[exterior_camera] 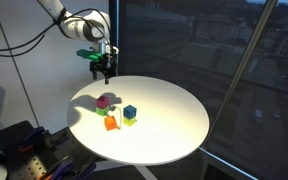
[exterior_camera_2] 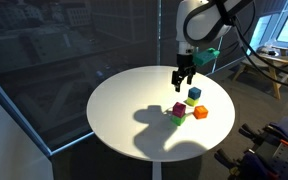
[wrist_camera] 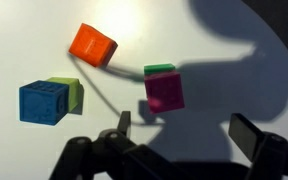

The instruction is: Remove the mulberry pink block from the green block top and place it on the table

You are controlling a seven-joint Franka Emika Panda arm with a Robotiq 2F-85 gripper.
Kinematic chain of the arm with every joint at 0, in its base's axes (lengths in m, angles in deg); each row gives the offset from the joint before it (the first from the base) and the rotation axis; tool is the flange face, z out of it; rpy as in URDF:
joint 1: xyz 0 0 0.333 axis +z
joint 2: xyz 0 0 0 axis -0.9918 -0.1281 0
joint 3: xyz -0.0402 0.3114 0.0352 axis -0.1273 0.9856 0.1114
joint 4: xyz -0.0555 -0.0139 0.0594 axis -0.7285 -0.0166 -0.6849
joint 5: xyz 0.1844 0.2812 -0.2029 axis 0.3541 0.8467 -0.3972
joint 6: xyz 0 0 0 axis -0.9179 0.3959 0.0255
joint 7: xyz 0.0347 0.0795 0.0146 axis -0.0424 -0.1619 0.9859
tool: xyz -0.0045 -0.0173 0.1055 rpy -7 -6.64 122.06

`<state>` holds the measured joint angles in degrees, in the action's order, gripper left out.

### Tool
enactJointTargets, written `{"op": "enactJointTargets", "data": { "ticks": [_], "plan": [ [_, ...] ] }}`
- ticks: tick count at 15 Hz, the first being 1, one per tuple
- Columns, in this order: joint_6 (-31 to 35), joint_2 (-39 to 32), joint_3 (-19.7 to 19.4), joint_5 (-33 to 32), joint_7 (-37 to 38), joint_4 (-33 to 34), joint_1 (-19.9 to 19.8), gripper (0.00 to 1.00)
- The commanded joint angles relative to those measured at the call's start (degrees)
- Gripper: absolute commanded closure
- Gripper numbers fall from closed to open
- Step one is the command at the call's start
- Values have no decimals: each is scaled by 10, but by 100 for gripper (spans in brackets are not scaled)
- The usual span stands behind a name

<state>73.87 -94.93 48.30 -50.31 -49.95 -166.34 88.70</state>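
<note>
The mulberry pink block (wrist_camera: 164, 90) sits on top of the green block (wrist_camera: 159, 69), whose edge shows behind it; both also show in both exterior views, pink (exterior_camera: 103, 101) (exterior_camera_2: 178, 109) over green (exterior_camera: 105, 108) (exterior_camera_2: 176, 118). They stand on the round white table (exterior_camera: 169, 125) (exterior_camera_2: 124, 110). My gripper (exterior_camera: 104, 68) (exterior_camera_2: 182, 78) (wrist_camera: 182, 132) hangs open and empty well above the table, above and apart from the stack.
An orange cube (wrist_camera: 92, 45) (exterior_camera: 111, 123) (exterior_camera_2: 200, 113) lies near the stack. A dark blue cube (wrist_camera: 42, 102) (exterior_camera: 130, 111) (exterior_camera_2: 194, 94) rests with a lime-green block (wrist_camera: 68, 90). Dark windows surround the table; equipment stands at the sides.
</note>
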Motion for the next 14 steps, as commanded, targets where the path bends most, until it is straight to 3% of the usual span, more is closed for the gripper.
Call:
{"op": "enactJointTargets", "data": {
  "ticks": [1,14],
  "plan": [
    [-2,-22,-3,-12,5,22,1,0],
    [-5,-82,-5,-48,2,63,12,0]
  ]
}}
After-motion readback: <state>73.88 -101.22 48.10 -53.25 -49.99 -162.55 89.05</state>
